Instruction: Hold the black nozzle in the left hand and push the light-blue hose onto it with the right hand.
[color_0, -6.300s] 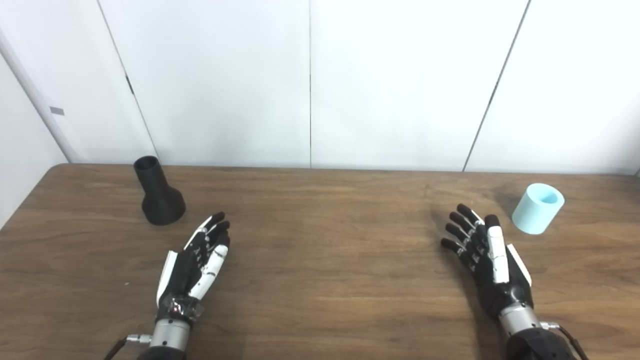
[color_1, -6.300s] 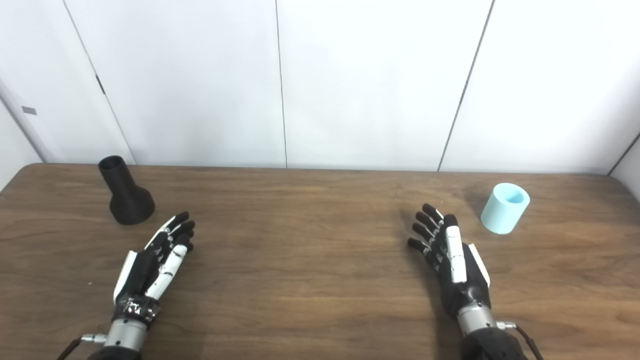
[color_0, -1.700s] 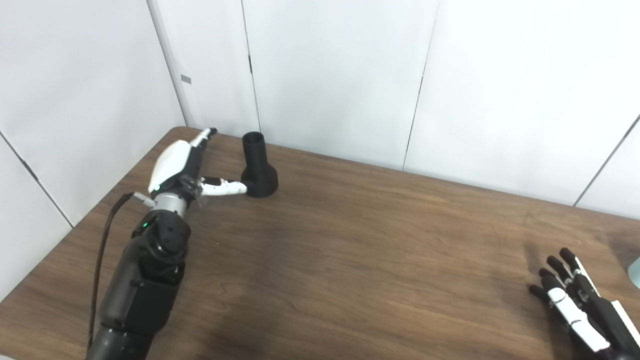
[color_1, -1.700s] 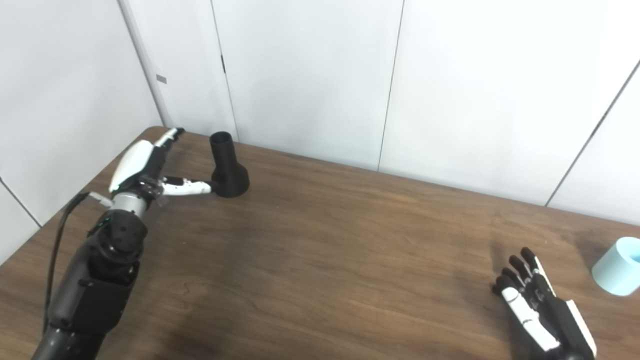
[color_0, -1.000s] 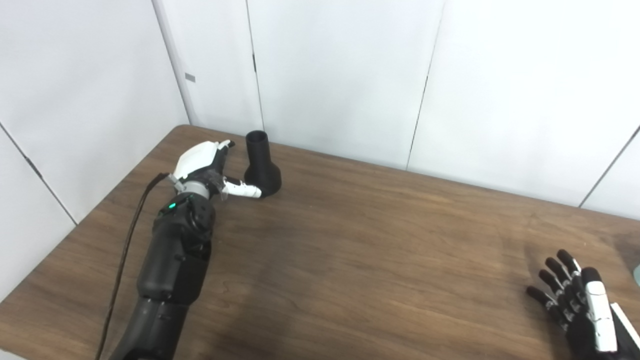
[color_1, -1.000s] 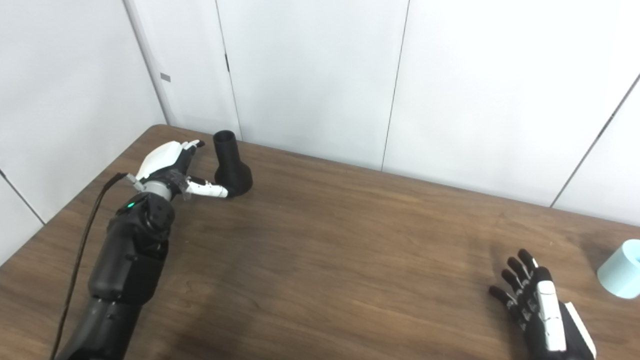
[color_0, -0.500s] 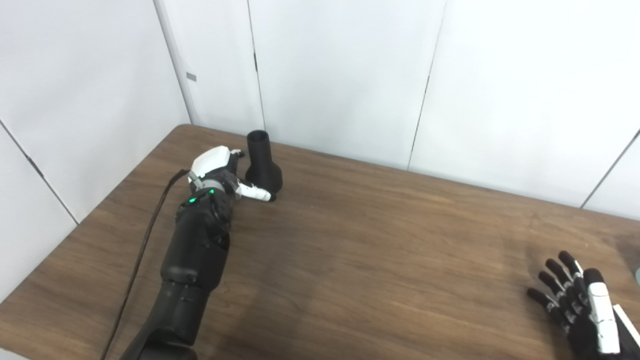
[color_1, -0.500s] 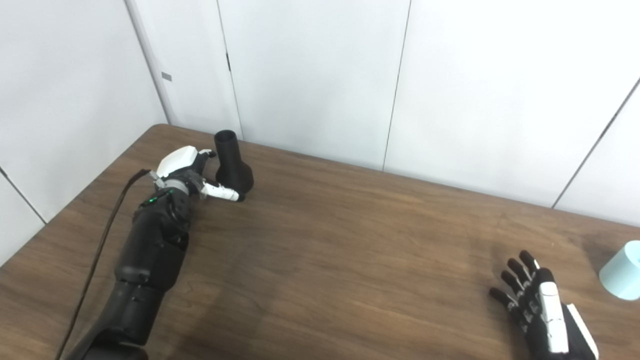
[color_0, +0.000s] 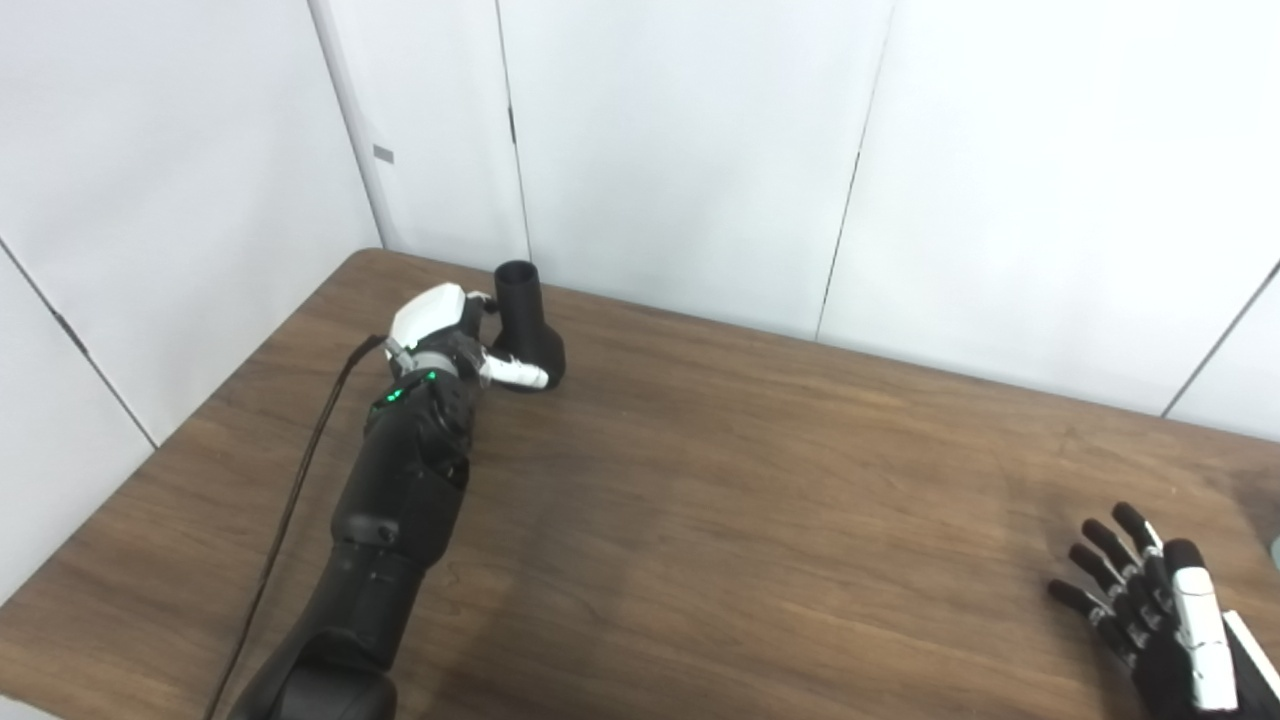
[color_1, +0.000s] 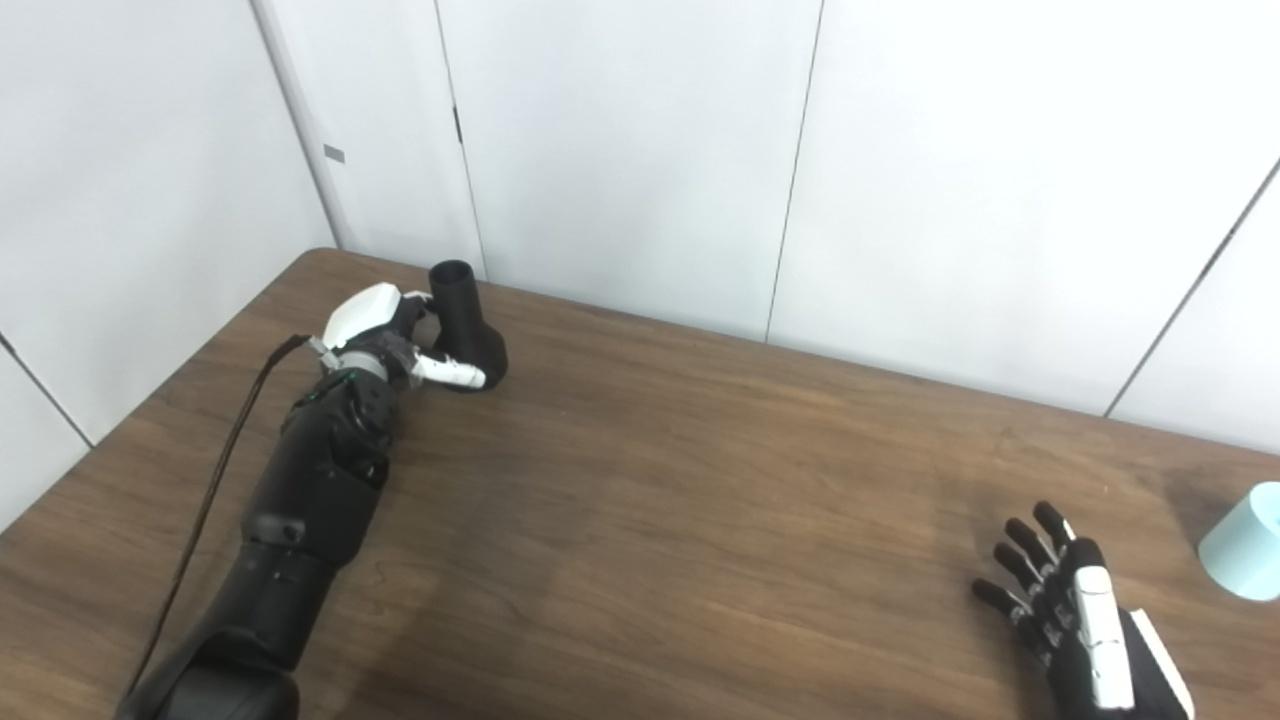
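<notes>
Left hand (color_0: 440, 325) out at full reach, pressed against the near-left side of the black nozzle (color_0: 527, 330); thumb (color_0: 512, 373) laid across the front of the flared base, fingers lost behind the narrow neck. Around the nozzle but not clearly clenched: whether the grip has closed cannot be told from either view. Nozzle upright on its wide base, open mouth up, resting on the tabletop (color_0: 760, 500) close to the white wall panels (color_0: 680, 150), not lifted. Black cable (color_0: 300, 480) trailing back from the wrist, away from the nozzle toward the near edge.

Right hand (color_1: 1085, 615) far across the tabletop from the nozzle, at the near edge, released, fingers spread and holding nothing. Light-blue hose (color_1: 1240, 555), a short tube section, standing just beyond that hand, well apart from the nozzle, cut off by the frame edge in the right eye view and barely visible in the left.

Step in hand, by the look of it: step 1 of 2, securing the nozzle. Next move calls for closing firmly around the neck above the flare, lifting without tipping, and bringing the open mouth toward the middle. Hose pickup not yet begun; likely risk is the nozzle sliding toward the wall under a loose squeeze.
</notes>
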